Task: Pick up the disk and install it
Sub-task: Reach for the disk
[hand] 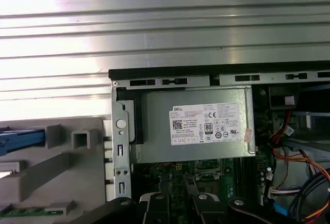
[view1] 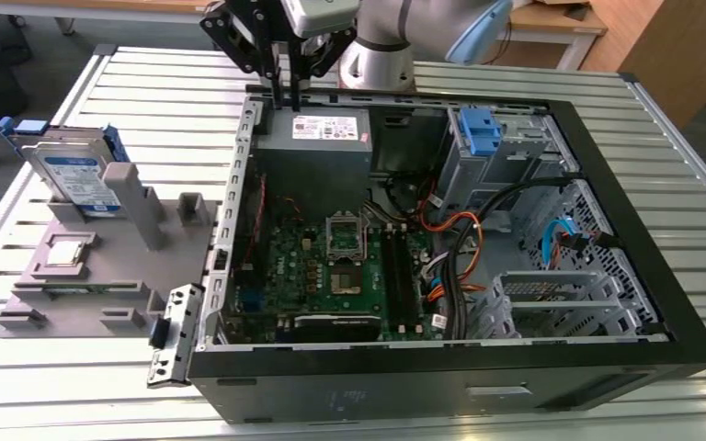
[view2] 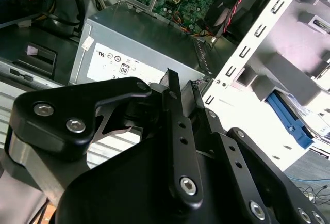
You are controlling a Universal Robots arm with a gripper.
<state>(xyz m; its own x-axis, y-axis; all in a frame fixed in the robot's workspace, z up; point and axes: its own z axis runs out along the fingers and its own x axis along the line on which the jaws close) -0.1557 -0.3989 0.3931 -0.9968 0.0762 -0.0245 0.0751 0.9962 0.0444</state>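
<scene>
Exterior view: an open desktop computer case [view1: 647, 308] lies on its side on a slatted aluminium tabletop [view1: 169, 83], interior facing up. Inside it are a green motherboard [view1: 328, 266], bundled cables [view1: 463, 248], a power supply [view1: 328, 129] with a white label, and a drive bay holding a blue caddy [view1: 478, 129].

On the exterior view's left, just beside the case, a grey plastic fixture [view1: 96, 276] rests on the tabletop. The disk [view1: 74, 175] stands upright on edge in a slot at the far end of this fixture. Its white-and-blue label faces the camera, and its blue carrier frame shows along the top and side. Nothing is touching it.

The gripper [view1: 286, 99] hangs from the arm above the far rim of the case. It points downward, its tips close over the corner of the power supply nearest the fixture, and it is well apart from the disk. The two slim black fingers [view1: 277, 87] are drawn nearly together with only a narrow slit between them, and they hold nothing.

Second wrist view: the fingers [view2: 172, 110] converge toward their tips over the edge of the power supply [view2: 134, 48]. The fixture and part of the blue carrier frame [view2: 287, 120] lie beyond the case wall.

First wrist view: the labelled face of the power supply [hand: 196, 126] sits inside the case rim. Tabletop slats lie on one side of it and the motherboard on the other.
</scene>
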